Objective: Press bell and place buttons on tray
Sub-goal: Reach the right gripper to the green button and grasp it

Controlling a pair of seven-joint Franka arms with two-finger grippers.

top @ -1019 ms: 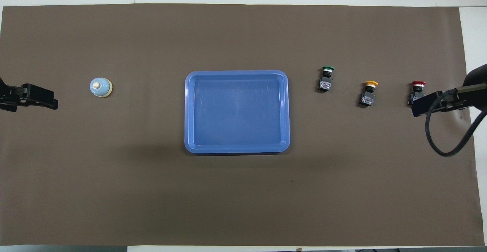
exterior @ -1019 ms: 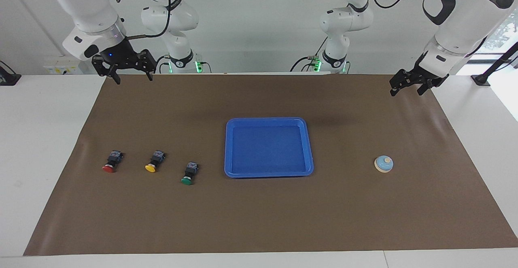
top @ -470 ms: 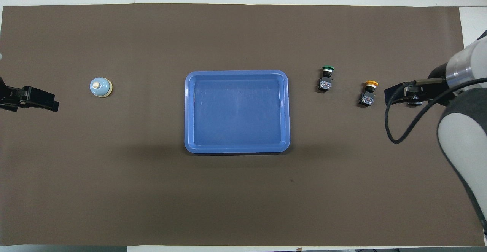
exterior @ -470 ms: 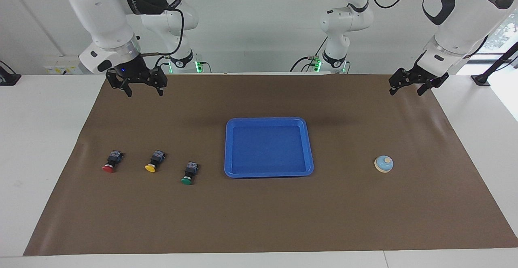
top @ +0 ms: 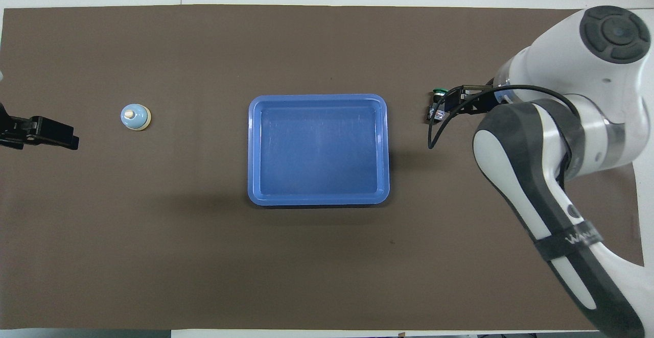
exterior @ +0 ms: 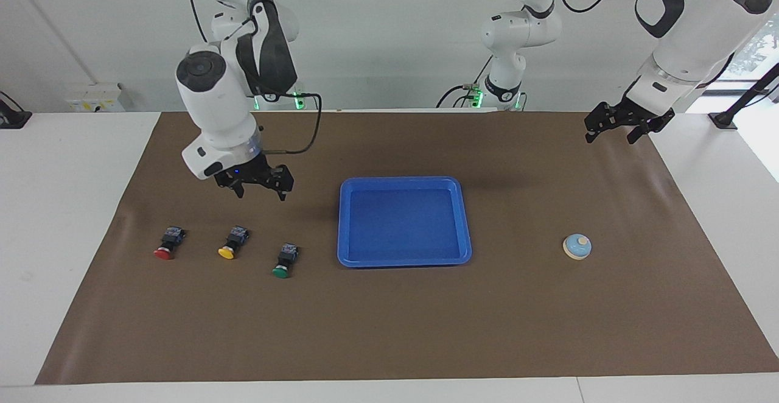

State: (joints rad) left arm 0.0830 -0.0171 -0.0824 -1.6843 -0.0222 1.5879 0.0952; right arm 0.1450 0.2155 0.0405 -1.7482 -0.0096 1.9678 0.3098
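While the left gripper point(exterior: 616, 130) waits over the mat's edge, open and empty, the right gripper point(exterior: 258, 189) hangs open and empty above the mat, with the green button point(exterior: 284, 261) lying below it and farther from the robots, body toward them, cap away. Counted: 3 buttons, 1 blue tray point(exterior: 404, 262), 1 bell point(exterior: 577, 246) toward the left arm's end.

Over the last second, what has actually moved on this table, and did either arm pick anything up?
Only the right gripper moved: it swung from the robots' edge of the mat out toward the tray and came down, open, and now hangs above the green button. It has picked up nothing. The left gripper waits where it was, open. The red button, yellow button, green button, tray and bell have not shifted.
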